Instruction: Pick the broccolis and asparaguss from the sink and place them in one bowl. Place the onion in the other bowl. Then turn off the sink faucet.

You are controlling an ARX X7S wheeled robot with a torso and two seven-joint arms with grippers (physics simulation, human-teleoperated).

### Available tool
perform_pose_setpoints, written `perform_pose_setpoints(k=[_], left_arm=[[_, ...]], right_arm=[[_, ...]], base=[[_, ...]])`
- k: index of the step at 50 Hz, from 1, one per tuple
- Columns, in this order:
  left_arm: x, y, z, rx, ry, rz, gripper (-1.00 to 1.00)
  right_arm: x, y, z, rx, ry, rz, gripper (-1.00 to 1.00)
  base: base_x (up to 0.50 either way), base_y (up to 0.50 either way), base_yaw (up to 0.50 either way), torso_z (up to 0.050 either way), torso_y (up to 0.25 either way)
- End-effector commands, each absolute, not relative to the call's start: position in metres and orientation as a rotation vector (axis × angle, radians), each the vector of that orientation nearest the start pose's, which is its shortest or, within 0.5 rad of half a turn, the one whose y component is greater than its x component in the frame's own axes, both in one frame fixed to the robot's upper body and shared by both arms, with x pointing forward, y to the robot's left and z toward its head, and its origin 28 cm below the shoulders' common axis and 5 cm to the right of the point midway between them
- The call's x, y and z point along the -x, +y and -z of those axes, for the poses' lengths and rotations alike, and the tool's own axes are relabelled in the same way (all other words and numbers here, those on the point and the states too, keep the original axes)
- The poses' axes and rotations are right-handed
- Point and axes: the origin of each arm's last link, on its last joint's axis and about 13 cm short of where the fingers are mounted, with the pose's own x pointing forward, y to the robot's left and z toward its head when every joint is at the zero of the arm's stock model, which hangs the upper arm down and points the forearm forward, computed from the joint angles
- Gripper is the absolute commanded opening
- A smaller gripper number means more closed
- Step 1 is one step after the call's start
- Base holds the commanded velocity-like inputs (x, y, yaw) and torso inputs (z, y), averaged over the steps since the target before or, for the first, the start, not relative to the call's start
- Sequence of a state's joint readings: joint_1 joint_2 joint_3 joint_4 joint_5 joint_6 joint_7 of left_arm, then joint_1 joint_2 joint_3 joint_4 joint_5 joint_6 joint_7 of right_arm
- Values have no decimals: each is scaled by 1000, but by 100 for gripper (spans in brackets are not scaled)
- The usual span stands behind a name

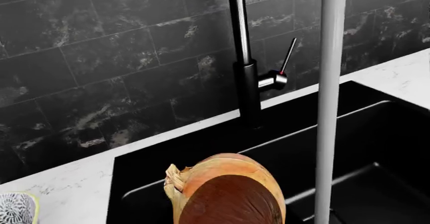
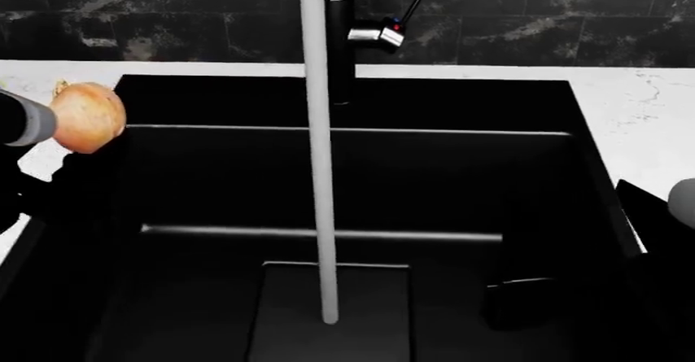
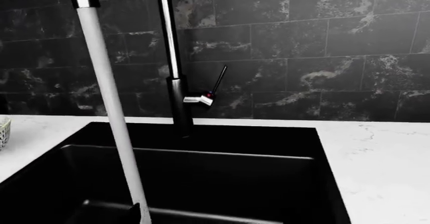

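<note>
While the water runs down in a straight white stream [image 2: 318,175], the onion [image 2: 89,116] sits up in the air at the left side of the sink [image 2: 347,191], over its left rim. The onion is round and orange-tan, with dry papery skin and a little pointed tip. The left gripper [image 2: 49,122] is right against it, with a grey and black arm coming in from the left edge. I cannot see the fingers, so I cannot tell how they sit on the onion. The left wrist view shows the onion very close, smooth and brown on one side.

The sink is big, deep and black, with straight walls and a flat square panel [image 2: 331,309] at the bottom. The water lands on that panel. The sink faucet [image 3: 176,78] is a tall dark metal post with a thin black lever sticking up and a small red dot by it.

The counter [image 3: 383,158] is white like marble. The wall [image 3: 302,48] behind is dark shiny tiles with pale smudges.

At the right edge there is a dark arm [image 2: 662,232], but I cannot tell about its gripper.
</note>
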State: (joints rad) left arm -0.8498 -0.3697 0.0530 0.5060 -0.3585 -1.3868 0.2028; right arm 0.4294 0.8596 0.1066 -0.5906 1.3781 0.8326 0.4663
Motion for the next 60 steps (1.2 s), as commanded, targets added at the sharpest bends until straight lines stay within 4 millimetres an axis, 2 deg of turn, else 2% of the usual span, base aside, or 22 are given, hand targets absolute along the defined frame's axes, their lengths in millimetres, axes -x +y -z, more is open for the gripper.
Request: perform_pose_setpoints(k=[1,9,11,13,21,29,35,40,44,54,60], left_arm=[[-269,270,-251,-182,84,292,-100],[-268,278,-255,-182,76,284,-100],[-268,278,-255,-177,72,283,-100],[-269,264,-253,-171,72,284,-100],[-267,266,-255,-165,72,292,-100],[-270,252,-251,-162,75,290,-100],[-267,253,-251,-159,77,304,-100],[-264,262,-252,-155,75,306,-100],[-265,257,-249,-146,77,305,-100],[-265,252,-245,-144,78,303,-100],[-266,253,-244,-141,80,299,-100]], right_arm=[[-207,-184,-226,-62,54,-211,100],[-207,-184,-223,-77,47,-212,100],[-208,-184,-223,-81,48,-212,100],[-207,-184,-224,-80,48,-212,100],[-206,-186,-222,-84,50,-207,100],[-206,-187,-220,-84,50,-205,100],[-203,-187,-222,-84,46,-202,100],[-203,-187,-222,-84,44,-196,100],[-204,-186,-223,-84,43,-198,100],[-206,-184,-225,-67,52,-204,100],[-207,-183,-224,-65,49,-207,100]], base=[[-3,500,0,0,0],[-3,500,0,0,0],[-3,500,0,0,0],[-3,500,0,0,0],[-4,500,0,0,0],[-4,500,0,0,0],[-4,500,0,0,0],[-4,500,0,0,0],[-4,500,0,0,0],[0,24,0,0,0],[-4,500,0,0,0]])
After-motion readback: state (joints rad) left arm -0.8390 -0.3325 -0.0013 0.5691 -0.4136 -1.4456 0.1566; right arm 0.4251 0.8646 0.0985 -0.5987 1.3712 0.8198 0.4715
